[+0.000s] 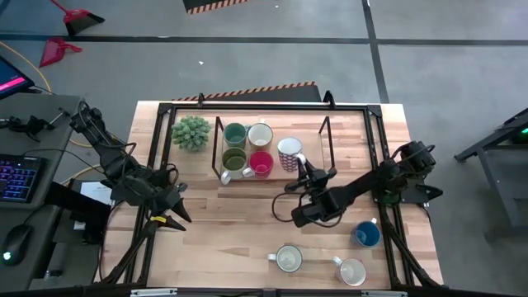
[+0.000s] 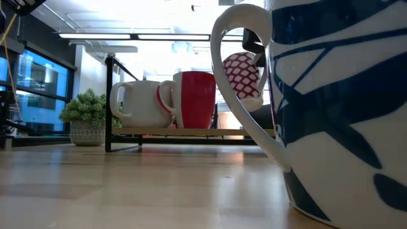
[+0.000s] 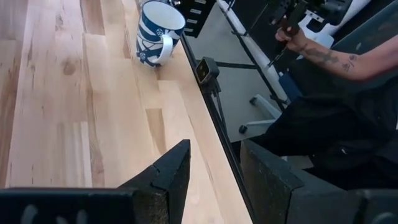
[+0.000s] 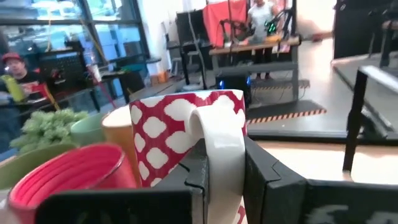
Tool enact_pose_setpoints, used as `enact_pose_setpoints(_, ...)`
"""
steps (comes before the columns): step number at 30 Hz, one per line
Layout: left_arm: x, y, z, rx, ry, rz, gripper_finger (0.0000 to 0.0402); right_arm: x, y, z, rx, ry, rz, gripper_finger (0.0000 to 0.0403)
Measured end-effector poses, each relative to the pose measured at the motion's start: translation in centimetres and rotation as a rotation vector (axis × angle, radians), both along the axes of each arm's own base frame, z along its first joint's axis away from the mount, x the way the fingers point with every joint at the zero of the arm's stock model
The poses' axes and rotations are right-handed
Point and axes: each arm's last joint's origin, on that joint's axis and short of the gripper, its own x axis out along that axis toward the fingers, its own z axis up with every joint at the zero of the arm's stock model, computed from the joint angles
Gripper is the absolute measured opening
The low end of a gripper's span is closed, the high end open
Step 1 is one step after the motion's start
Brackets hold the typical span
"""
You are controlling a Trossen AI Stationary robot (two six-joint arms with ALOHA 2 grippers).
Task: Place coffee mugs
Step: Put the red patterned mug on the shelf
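A black-framed rack (image 1: 328, 140) at the far middle of the table holds a teal-green mug (image 1: 235, 133), a cream mug (image 1: 260, 134), an olive-green mug (image 1: 235, 158) and a red mug (image 1: 261, 163). My right gripper (image 1: 302, 162) is shut on a red-and-white patterned mug (image 1: 289, 153) at the rack's right part. In the low view that mug (image 2: 243, 73) hangs above the rack's floor. My left gripper (image 1: 178, 211) waits open over the near left of the table, with nothing between its fingers. A blue mug (image 1: 367, 234) and two white-lined mugs (image 1: 288, 259) (image 1: 352, 271) stand on the near right. My right gripper pinches the patterned mug's white handle (image 4: 221, 146) between its two fingers, one on each side of the loop. The fingers come in level from the table's near right. The mug sits upright, its mouth up, clear of the rack's floor.
A spiky potted plant (image 1: 191, 132) stands left of the rack. A blue-and-white mug (image 2: 337, 108) fills the low view's right side, close to the table's near edge. A person's arm (image 3: 323, 56) shows beyond that edge. Bare wood lies between my two grippers.
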Motion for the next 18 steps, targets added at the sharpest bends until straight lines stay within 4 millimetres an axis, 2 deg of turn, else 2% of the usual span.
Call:
enact_pose_setpoints(10,0.0,0.0,0.0,0.004,-0.003,-0.002,0.0131,0.3,-1.4,-0.5,0.087,0.025,-0.013,0.0029)
enact_pose_setpoints(18,0.1,0.0,0.0,0.013,-0.012,0.017,0.0131,0.7,-1.2,-1.9,0.086,0.043,-0.011,0.0029)
